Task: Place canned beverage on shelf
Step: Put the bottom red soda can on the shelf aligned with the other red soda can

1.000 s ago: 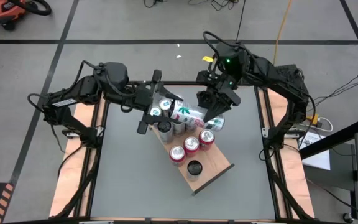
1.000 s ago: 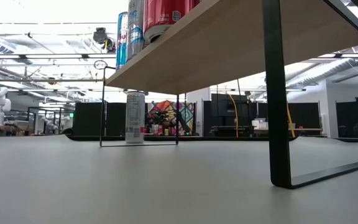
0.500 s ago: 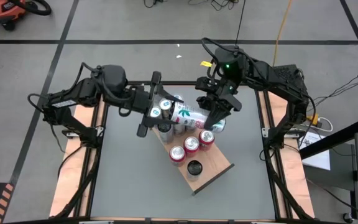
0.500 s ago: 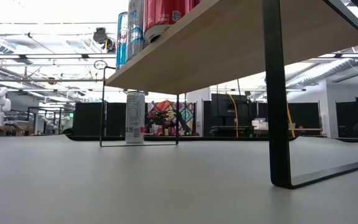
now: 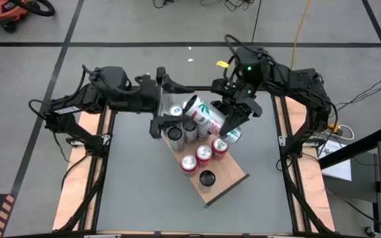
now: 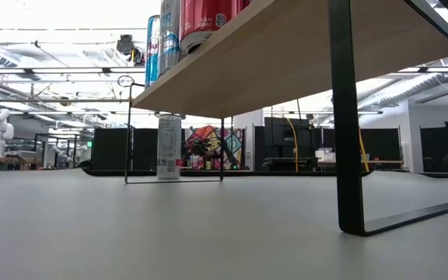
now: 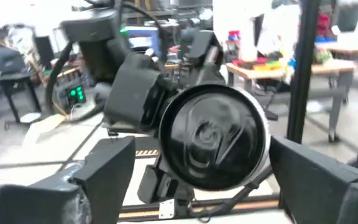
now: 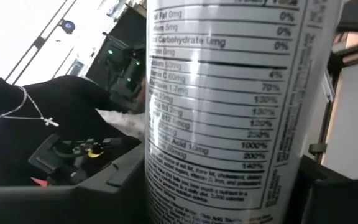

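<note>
A tall white can with green and red marks (image 5: 205, 114) lies tilted in the air over the shelf's far end. My right gripper (image 5: 230, 121) is shut on it. My left gripper (image 5: 174, 102) is open. Its fingers stand on either side of the can's dark end (image 7: 213, 138) without touching it. The shelf (image 5: 229, 180), a light wooden board with a black rim, stands on black legs and shows from below in the low view (image 6: 302, 54). It carries red cans (image 5: 204, 153), silver cans (image 5: 182, 131) and a black can (image 5: 207, 177). My right gripper pinches the can's printed side wall (image 8: 229, 124) between its two fingers, toward the end that points away from my left gripper. The fingers lie across the can. The can is lifted clear above the cans on the shelf, lying slanted.
Another white can (image 6: 169, 148) stands on the table under the shelf's far end. The shelf's black legs (image 6: 347, 117) stand on the grey table. Pale wood strips (image 5: 88, 165) run along the table's left and right sides. There is bare table on the near left.
The can has turned in my right gripper: the end nearer my left gripper has swung toward the table's far edge, and the can now lies more slanted. My right gripper has turned with it. My left gripper has shifted slightly and stands around the can's end.
</note>
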Robot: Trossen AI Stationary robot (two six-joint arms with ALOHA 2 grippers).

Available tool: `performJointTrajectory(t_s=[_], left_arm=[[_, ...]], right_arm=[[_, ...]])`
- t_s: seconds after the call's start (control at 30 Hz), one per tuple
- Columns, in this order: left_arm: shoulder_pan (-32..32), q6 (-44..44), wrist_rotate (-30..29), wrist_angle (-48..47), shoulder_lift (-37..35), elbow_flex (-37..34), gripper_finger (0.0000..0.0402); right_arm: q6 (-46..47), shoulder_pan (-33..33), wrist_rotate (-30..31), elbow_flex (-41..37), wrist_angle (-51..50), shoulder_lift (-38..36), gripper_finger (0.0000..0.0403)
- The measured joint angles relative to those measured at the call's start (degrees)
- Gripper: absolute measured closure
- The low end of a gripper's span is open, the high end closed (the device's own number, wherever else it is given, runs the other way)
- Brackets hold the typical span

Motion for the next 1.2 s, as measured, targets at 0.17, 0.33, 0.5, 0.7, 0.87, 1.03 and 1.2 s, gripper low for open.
performJointTrajectory(t_s=[0.17, 0.33, 0.5, 0.7, 0.87, 1.03, 1.2], left_arm=[[0.1, -9.7, -3.0, 1.1, 0.0, 0.0, 0.0031], [-0.7, -19.2, -8.1, 3.3, 0.0, 0.0, 0.0029], [-2.5, -24.9, -15.5, 5.9, 0.0, 0.0, 0.0029], [-5.4, -28.8, -24.2, 11.5, 2.9, 0.0, 0.0029], [-6.7, -28.8, -29.2, 18.8, 6.9, 0.0, 0.0029], [-6.8, -29.2, -33.6, 20.1, 10.2, 0.0, 0.0029], [-6.8, -28.8, -37.3, 20.5, 11.5, -0.1, 0.0029]], right_arm=[[-0.2, -1.6, -0.1, 0.0, 2.5, -1.5, 0.0186], [-2.2, -3.7, 1.2, 0.0, 3.7, -3.9, 0.0187], [-7.5, -5.0, 11.2, 0.0, 3.7, -6.1, 0.0187], [-12.5, -5.1, 29.6, 0.0, 3.6, -8.2, 0.0186], [-14.8, -5.0, 41.7, 0.0, 3.7, -8.7, 0.0184], [-15.9, -5.0, 43.9, 0.0, 4.0, -8.7, 0.0183], [-15.7, -5.0, 43.4, 0.0, 4.3, -8.7, 0.0182]])
